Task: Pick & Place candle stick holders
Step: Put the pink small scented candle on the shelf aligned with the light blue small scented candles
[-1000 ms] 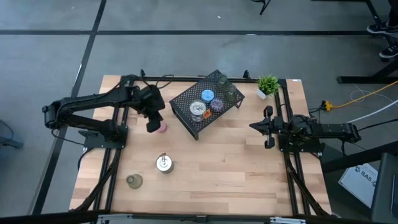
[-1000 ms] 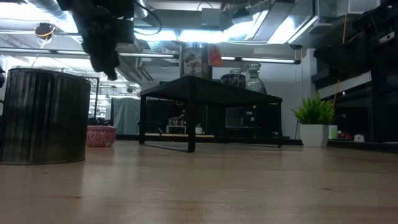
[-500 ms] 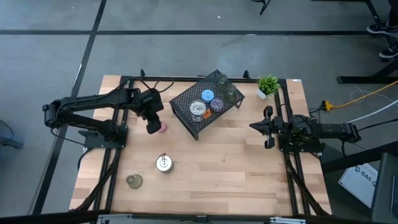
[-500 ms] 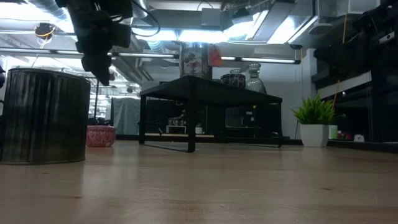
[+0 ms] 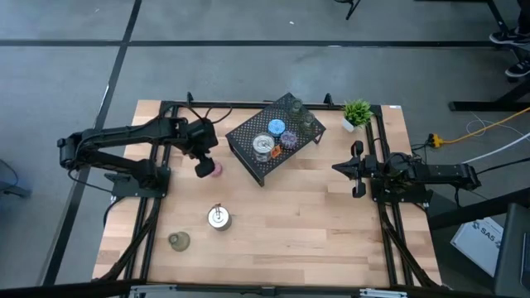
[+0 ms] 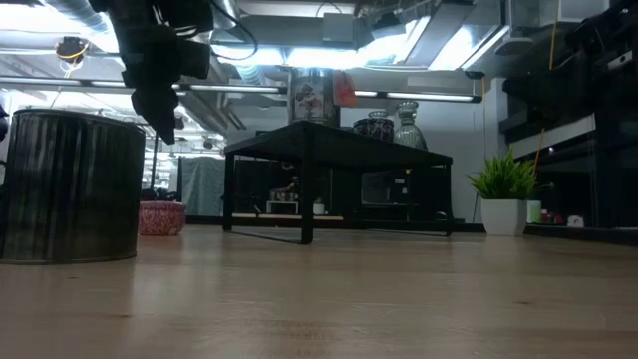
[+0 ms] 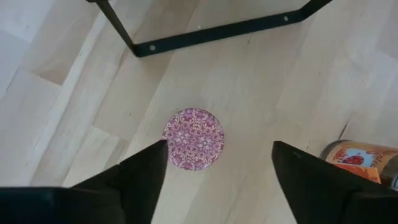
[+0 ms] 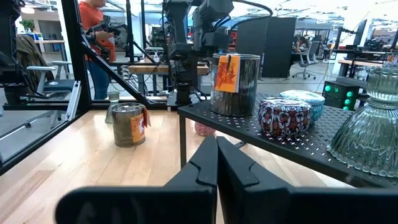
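Left wrist view: the left end effector (image 7: 214, 180) hovers released above the pink holder (image 7: 193, 139) on the counter (image 7: 249, 81). The right end effector (image 5: 341, 169) waits clenched, right of the black rack (image 5: 248, 136).

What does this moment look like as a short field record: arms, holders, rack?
left gripper: open, above the pink holder, not touching it
pink holder: on the table, beside the black rack
right gripper: shut, waiting at the table's right side
on rack: silver holder, blue holder, purple holder, green glass holders
on table: silver tin, olive holder
potted plant: far right corner
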You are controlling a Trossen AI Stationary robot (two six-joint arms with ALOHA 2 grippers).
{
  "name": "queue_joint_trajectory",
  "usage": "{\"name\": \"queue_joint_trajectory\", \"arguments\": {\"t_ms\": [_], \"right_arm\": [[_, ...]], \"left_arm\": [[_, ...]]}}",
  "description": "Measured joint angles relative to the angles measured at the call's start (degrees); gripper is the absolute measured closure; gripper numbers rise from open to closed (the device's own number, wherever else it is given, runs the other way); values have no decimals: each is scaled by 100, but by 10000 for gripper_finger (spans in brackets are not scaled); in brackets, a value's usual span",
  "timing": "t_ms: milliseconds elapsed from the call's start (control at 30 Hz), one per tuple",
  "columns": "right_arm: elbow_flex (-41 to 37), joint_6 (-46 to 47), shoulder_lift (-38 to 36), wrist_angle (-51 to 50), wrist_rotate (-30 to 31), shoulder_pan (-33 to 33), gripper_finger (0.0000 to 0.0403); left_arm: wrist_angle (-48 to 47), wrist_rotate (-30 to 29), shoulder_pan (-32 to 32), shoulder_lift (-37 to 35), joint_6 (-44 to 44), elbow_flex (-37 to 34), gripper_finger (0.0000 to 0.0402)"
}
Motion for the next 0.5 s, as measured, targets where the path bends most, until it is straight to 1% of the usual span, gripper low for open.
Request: {"name": "queue_joint_trajectory", "arguments": {"t_ms": [300, 433, 500], "right_arm": [[0, 0, 0, -1, -1, -1, 402], [0, 0, 0, 1, 1, 1, 402], [0, 2, 0, -1, -1, -1, 402]], "left_arm": [[0, -59, -5, 399, 89, 0, 38], [11, -84, -126, 526, 202, 0, 10], [15, -209, -236, 572, 216, 0, 4]]}}
